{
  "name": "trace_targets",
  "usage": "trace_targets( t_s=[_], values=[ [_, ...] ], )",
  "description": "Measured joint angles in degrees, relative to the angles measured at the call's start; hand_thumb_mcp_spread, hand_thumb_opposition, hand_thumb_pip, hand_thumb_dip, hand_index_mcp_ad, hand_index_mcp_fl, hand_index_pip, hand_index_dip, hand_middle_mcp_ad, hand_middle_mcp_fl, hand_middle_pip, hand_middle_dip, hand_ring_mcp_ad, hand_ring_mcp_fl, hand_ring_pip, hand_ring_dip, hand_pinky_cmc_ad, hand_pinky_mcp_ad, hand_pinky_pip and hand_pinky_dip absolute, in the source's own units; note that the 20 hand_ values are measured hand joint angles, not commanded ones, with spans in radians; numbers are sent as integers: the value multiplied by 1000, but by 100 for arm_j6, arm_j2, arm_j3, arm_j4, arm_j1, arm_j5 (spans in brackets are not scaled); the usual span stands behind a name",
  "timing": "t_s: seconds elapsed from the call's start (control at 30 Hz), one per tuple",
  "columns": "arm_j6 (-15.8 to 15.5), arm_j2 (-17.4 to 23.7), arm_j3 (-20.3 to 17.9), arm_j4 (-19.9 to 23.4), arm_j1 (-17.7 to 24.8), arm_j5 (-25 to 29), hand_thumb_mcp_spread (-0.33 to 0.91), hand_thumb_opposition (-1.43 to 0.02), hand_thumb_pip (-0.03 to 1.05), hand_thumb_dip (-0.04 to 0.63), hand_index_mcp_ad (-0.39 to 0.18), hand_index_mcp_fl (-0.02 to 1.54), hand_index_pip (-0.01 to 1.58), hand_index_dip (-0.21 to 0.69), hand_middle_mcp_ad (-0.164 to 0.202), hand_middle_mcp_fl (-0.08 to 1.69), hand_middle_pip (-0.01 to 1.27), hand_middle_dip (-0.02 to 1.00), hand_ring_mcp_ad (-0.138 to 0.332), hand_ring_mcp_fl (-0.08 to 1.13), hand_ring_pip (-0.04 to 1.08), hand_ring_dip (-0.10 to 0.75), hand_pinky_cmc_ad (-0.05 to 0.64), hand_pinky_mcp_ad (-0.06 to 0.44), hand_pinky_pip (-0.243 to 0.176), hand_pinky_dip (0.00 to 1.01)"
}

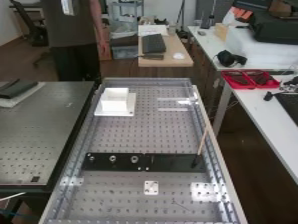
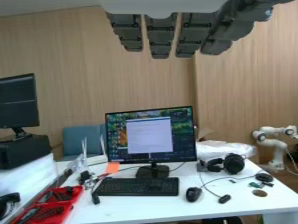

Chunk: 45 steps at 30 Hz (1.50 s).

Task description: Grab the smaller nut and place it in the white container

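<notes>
In the wrist view the hand point(image 2: 160, 37) has its dark fingers extended and relaxed, with nothing held. In the high view the smaller nut point(image 1: 91, 158) stands on the flat black bar point(image 1: 174, 162), at the left end of a row. Beside it are the larger nut point(image 1: 113, 158) and the bearing point(image 1: 134, 159), each standing apart. The white container point(image 1: 115, 99), a square box, sits on a white base plate toward the bench's far left, beyond the bar.
A thin wooden stick point(image 1: 203, 141) leans up from the bar's right end. A small white plate point(image 1: 151, 188) lies nearer than the bar. Raised rails point(image 1: 211, 145) edge the perforated bench. The wrist view has a monitor point(image 2: 150, 135) and keyboard point(image 2: 137, 186) on a white desk.
</notes>
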Motion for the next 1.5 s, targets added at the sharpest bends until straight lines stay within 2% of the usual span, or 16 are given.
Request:
trace_targets(
  t_s=[0.13, 0.17, 0.2, 0.23, 0.3, 0.4, 0.43, 0.5, 0.57, 0.6, 0.63, 0.7, 0.83, 0.9, 1.07, 1.5],
  values=[
    [4, 10, -16, 12, 0, -1, 5, -24, 24, 0, 12, 21, 3, -12, 49, 19, 17, 28, 56, 12, 9, 12, 49, 51, -10, 23],
    [8, 16, -26, 19, 0, -2, 70, -70, 113, 3, 12, 17, 7, -12, 44, 16, 21, 24, 58, 0, 26, 12, 45, 52, -10, 51],
    [8, 24, -36, 28, 0, -5, 161, -176, 269, 37, 9, 24, 23, -12, 42, 21, 51, 37, 59, 3, 40, 14, 63, 68, -10, 112],
    [9, 25, -38, 30, 0, -6, 239, -246, 346, 52, 9, 19, 26, -12, 42, 21, 66, 51, 61, 3, 58, 12, 80, 82, -10, 169],
    [15, 37, -52, 42, -1, -8, 304, -424, 349, 70, 9, 24, 54, -12, 42, 19, 94, 96, 63, 5, 68, 24, 164, 164, -10, 300],
    [15, 62, -79, 59, -3, -11, 297, -557, 333, 73, -3, 21, 56, -12, 44, 44, 101, 145, 96, 3, 106, 38, 262, 243, -40, 461],
    [14, 68, -85, 60, -4, -11, 300, -590, 333, 80, -7, 19, 58, -12, 44, 45, 106, 159, 93, 5, 105, 52, 284, 253, -40, 494],
    [17, 80, -99, 62, -3, -12, 300, -632, 337, 80, -7, 21, 72, -12, 45, 37, 112, 164, 124, 0, 101, 51, 328, 276, -61, 541],
    [19, 88, -111, 64, -3, -10, 300, -661, 344, 80, -7, 19, 72, -12, 52, 42, 126, 176, 140, 3, 115, 51, 349, 291, -63, 564],
    [22, 95, -122, 67, -3, -7, 307, -674, 353, 80, -7, 19, 77, -12, 58, 45, 126, 176, 136, 3, 113, 51, 367, 316, -66, 579],
    [24, 98, -125, 69, -3, -5, 304, -682, 354, 82, -7, 23, 79, -12, 59, 44, 120, 176, 143, 3, 120, 58, 370, 309, -75, 592],
    [27, 110, -142, 76, -5, 0, 307, -693, 354, 79, -7, 24, 84, -12, 59, 44, 124, 194, 155, 2, 113, 66, 398, 328, -91, 618],
    [34, 138, -189, 93, -7, 6, 300, -696, 354, 79, -5, 24, 87, -12, 61, 40, 120, 190, 154, 2, 134, 66, 398, 346, -89, 632],
    [37, 150, -214, 102, -10, 9, 302, -710, 354, 79, -9, 24, 87, -10, 75, 40, 133, 202, 152, 2, 131, 66, 417, 347, -89, 641],
    [55, 159, -261, 112, -22, 3, 305, -721, 367, 79, -9, 26, 87, -12, 75, 56, 131, 204, 175, 2, 131, 66, 417, 344, -101, 646],
    [70, 215, -489, 212, -61, -28, 304, -721, 380, 80, -9, 26, 87, -12, 75, 73, 131, 204, 175, 5, 145, 66, 428, 347, -101, 654]
  ],
)
